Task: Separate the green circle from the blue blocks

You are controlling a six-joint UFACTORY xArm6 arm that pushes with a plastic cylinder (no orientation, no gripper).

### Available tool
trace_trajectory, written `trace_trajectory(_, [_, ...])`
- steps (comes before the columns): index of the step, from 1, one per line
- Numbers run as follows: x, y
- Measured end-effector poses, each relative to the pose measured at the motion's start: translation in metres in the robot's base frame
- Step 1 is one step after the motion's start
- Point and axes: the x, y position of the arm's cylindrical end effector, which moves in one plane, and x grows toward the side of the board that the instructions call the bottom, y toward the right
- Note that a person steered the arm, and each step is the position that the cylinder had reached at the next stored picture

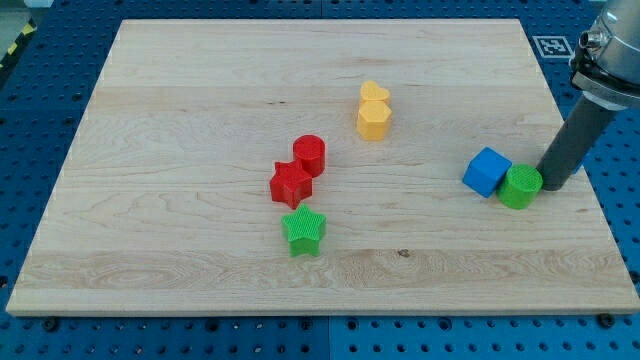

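The green circle (520, 187) sits at the view's right on the wooden board (180, 130), touching the right side of a blue cube (487, 171). A second blue block shows in part behind the dark rod. My tip (556, 184) stands just to the right of the green circle, touching or nearly touching it. The dark rod rises up and to the right from there, out of the view's top right corner.
A red circle (310, 154) and a red star (291, 184) touch each other near the middle. A green star (304, 231) lies just below them. A yellow heart (374, 94) and a yellow hexagon (374, 120) sit together above the middle. The board's right edge is close to my tip.
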Motion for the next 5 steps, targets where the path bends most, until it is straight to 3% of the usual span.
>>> trace_trajectory(3, [0.011, -0.051])
trace_trajectory(5, [0.072, -0.053])
